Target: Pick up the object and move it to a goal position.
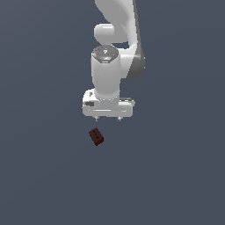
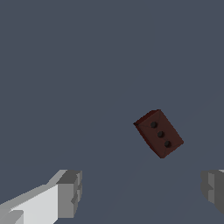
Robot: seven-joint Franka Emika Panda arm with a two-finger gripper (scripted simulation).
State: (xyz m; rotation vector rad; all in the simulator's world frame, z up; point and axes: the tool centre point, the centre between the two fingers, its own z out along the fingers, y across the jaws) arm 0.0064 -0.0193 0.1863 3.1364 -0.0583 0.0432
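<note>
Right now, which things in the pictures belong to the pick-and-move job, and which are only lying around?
Belong to the job:
- block, dark red-brown, three round holes on one face, lying free
- gripper, jaws apart, holding nothing

Only lying around:
- no other loose object is visible in either view

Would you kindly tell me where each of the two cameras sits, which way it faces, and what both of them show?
Exterior view: off the arm, apparently above the scene looking down; it shows the white arm, the gripper and the block on the grey surface.
Wrist view: on the wrist, looking past the fingers at the surface; both fingers show, set wide apart, with the block lying clear of them, three holes on one face.
Shared: the block, the fingers and the grey surface.
</note>
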